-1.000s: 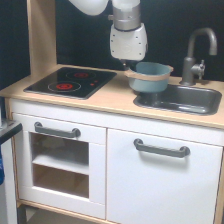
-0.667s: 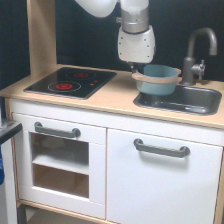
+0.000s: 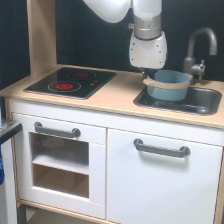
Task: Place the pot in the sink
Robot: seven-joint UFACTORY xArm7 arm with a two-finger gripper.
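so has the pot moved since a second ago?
Yes. The pot has shifted toward the exterior view's right, closer to the faucet, and now hangs over the sink basin instead of its near-stove edge.

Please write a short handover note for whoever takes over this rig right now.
Tool: at the pot's rim on the exterior view's left side; its fingers are hidden, so whether it is shut on the pot cannot be confirmed.
Pot: upright, over the sink, toward its left end in the exterior view; whether it rests on the basin floor is unclear.
Done: pot brought over to the sink.
Left: lower it if it is not yet down, release, and lift the arm clear. The faucet stands close behind, so retreat straight up.
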